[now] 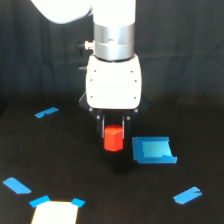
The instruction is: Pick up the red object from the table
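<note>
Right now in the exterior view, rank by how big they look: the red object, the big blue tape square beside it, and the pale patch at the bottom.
1. Pale patch, though cut off by the frame's edge
2. Blue tape square, close behind it
3. Red object

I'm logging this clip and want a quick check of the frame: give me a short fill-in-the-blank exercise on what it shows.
1. The block between the fingers of the claw is coloured ____.
2. The large tape square beside the red object is coloured ____.
3. That tape square lies on the exterior view's ____ of the red object.
4. The pale patch sits on the table at the ____ edge of the picture.

Missing words: red; blue; right; bottom
</note>
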{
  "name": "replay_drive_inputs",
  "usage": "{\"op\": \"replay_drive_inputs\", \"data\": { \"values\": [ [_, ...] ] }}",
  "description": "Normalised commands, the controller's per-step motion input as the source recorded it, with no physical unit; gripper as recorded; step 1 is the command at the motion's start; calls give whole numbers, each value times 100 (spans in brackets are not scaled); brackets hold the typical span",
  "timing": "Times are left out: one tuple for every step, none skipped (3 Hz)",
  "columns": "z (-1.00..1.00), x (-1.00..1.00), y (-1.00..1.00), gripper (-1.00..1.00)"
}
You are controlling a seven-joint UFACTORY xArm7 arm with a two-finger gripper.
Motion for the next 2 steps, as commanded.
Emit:
{"op": "replay_drive_inputs", "data": {
  "values": [
    [100, -47, -50, -81],
    [70, -18, -25, -48]
  ]
}}
